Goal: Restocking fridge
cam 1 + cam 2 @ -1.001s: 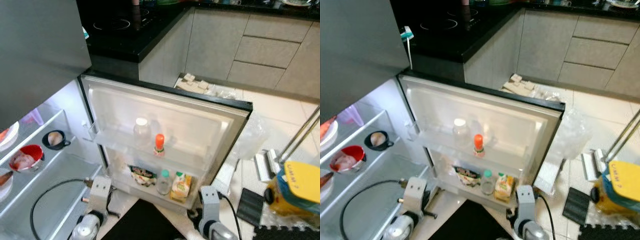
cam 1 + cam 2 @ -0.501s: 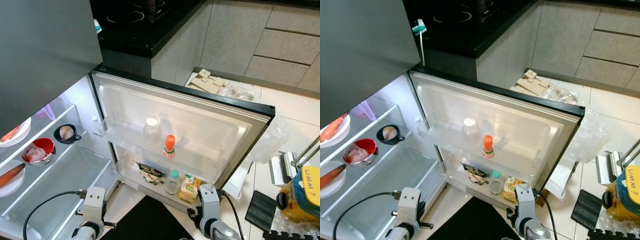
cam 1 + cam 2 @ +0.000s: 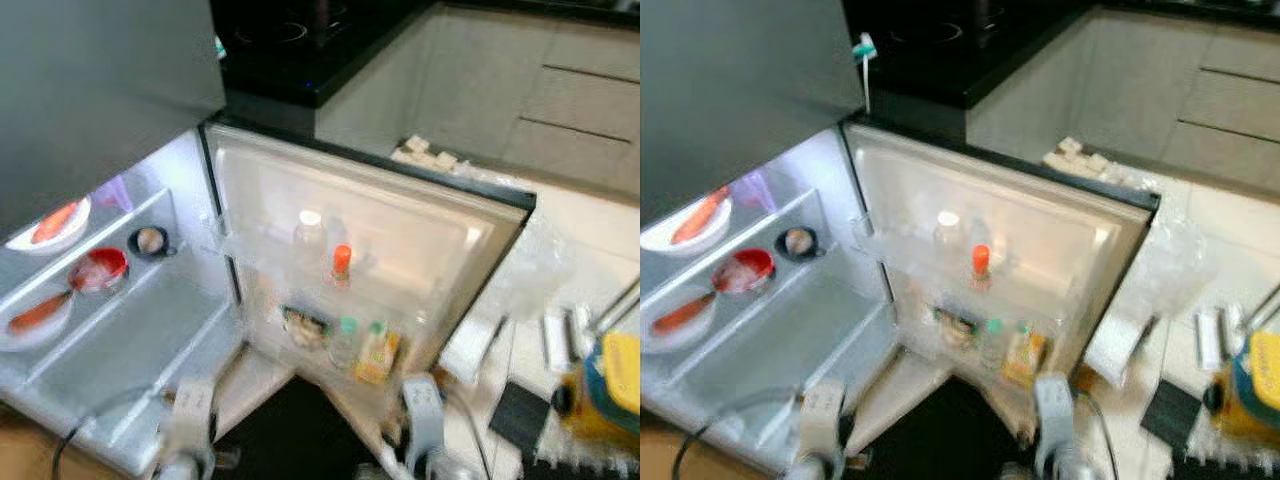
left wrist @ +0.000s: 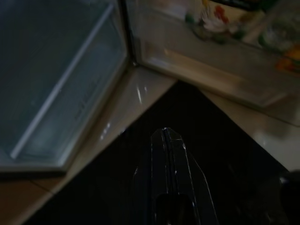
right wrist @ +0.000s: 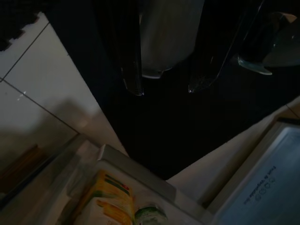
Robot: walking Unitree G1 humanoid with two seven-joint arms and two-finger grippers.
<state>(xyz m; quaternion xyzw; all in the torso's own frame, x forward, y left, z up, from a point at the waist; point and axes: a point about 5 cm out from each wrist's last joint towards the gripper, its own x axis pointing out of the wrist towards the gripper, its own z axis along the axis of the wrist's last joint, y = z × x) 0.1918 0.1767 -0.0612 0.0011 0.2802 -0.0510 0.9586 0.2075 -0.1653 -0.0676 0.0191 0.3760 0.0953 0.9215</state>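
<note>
The grey fridge (image 3: 110, 70) stands open, and its white door (image 3: 400, 215) swings wide toward the tiled floor. The picture is a bit blurry. On the door's top shelf sit a clear jar with a white lid (image 3: 309, 232) and a little bottle with an orange cap (image 3: 341, 263). Lower down are a yellow juice carton (image 3: 376, 352) and a small bottle with a green cap (image 3: 346, 340). Inside, on the glass shelves, I see a red bowl (image 3: 98, 270), a dark cup (image 3: 148, 241) and white plates with orange carrots (image 3: 52, 222).

The left end effector (image 4: 165, 140) hangs low over a black mat, its fingers pressed together and empty. The right end effector (image 5: 164, 86) hangs low too, fingers spread apart, holding nothing.

I think some food is already put away, but nothing is being carried now. A yellow lidded bin waits on the floor, maybe with more to load.
</note>
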